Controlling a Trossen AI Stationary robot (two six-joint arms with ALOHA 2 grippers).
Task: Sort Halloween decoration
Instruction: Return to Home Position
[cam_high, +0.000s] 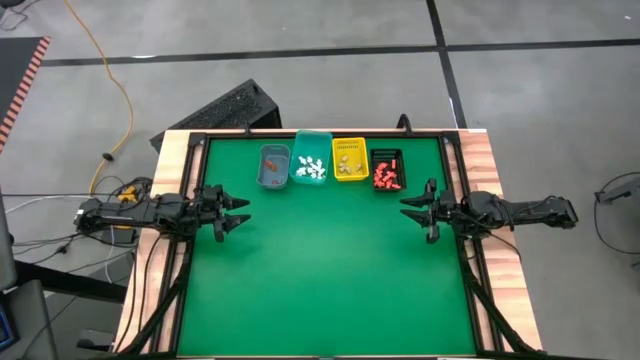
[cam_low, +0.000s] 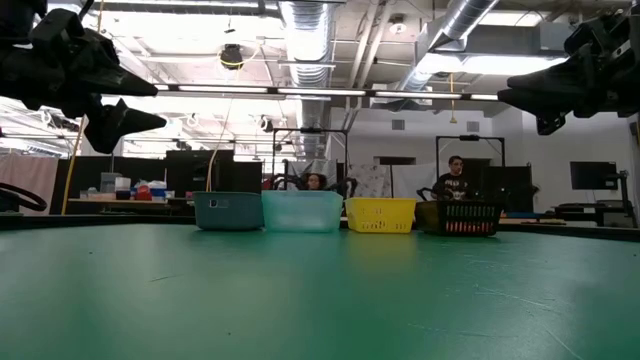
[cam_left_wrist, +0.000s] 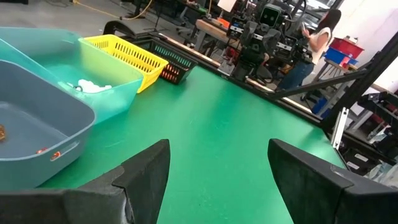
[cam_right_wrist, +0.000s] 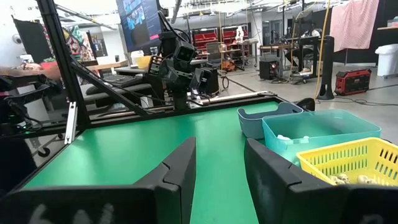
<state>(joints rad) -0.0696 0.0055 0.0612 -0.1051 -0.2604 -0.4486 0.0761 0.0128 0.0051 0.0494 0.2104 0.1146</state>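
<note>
Grey concrete floor (cam_high: 300, 25) surrounds my green table (cam_high: 330, 270); beyond its far edge, ceiling ducts (cam_low: 310, 25) and strip lights (cam_low: 500, 65) overhead.

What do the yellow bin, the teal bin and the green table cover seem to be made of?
Yellow bin: probably rigid plastic, matte; its walls are a moulded lattice of small openings.
Teal bin: likely smooth plastic with solid walls and a soft sheen, perhaps slightly translucent.
Green table cover: looks like a matte mat, even in colour with little glare; rubber or felt, cannot tell.
</note>
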